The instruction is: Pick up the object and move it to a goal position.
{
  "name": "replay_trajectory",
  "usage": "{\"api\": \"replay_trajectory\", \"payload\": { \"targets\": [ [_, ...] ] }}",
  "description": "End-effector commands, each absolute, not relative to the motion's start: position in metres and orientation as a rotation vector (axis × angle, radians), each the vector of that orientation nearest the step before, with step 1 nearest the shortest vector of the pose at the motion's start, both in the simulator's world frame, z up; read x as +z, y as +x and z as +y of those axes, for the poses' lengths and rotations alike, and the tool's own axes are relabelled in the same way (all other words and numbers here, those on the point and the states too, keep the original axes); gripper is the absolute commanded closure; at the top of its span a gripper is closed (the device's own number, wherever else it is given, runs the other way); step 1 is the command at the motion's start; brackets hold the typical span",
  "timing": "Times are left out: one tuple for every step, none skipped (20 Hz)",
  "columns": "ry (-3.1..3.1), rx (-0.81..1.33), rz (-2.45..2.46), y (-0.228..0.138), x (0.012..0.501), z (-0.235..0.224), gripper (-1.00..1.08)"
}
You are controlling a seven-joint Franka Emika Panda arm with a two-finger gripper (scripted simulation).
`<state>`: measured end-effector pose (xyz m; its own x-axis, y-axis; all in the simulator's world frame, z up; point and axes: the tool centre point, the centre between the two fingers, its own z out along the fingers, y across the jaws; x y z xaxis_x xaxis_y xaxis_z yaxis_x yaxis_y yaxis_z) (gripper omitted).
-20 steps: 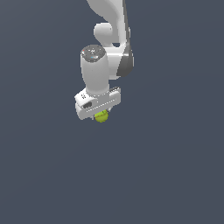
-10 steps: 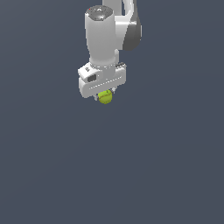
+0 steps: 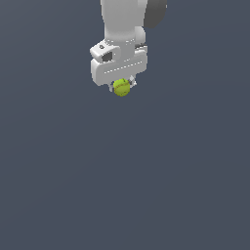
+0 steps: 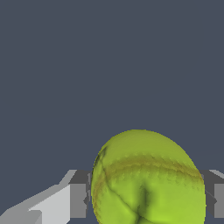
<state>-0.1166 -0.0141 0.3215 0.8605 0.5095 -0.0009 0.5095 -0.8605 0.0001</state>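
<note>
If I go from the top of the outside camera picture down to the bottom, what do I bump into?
Arm → gripper → ball pinched in the gripper → then only plain dark grey background down to the bottom.

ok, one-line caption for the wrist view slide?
Wrist view: yellow-green ball clamped between the gripper fingers against a plain dark background.

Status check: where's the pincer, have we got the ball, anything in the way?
Pincer shut on the ball. Ball held off the ground, near top of exterior view. Nothing visible in the way.
</note>
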Motion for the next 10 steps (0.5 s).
{"api": "replay_trajectory", "payload": {
  "targets": [
    [3.030,0.000,0.829,-0.124,0.334,-0.011,1.08],
    [3.030,0.000,0.829,-0.126,0.338,-0.010,1.08],
    [3.030,0.000,0.829,-0.128,0.342,-0.009,1.08],
    [3.030,0.000,0.829,-0.129,0.345,-0.008,1.08],
    [3.030,0.000,0.829,-0.131,0.347,-0.008,1.08],
    [3.030,0.000,0.829,-0.132,0.349,-0.007,1.08],
    [3.030,0.000,0.829,-0.132,0.351,-0.007,1.08],
    [3.030,0.000,0.829,-0.133,0.352,-0.006,1.08],
    [3.030,0.000,0.829,-0.133,0.353,-0.006,1.08],
    [3.030,0.000,0.829,-0.133,0.353,-0.006,1.08]
  ]
}}
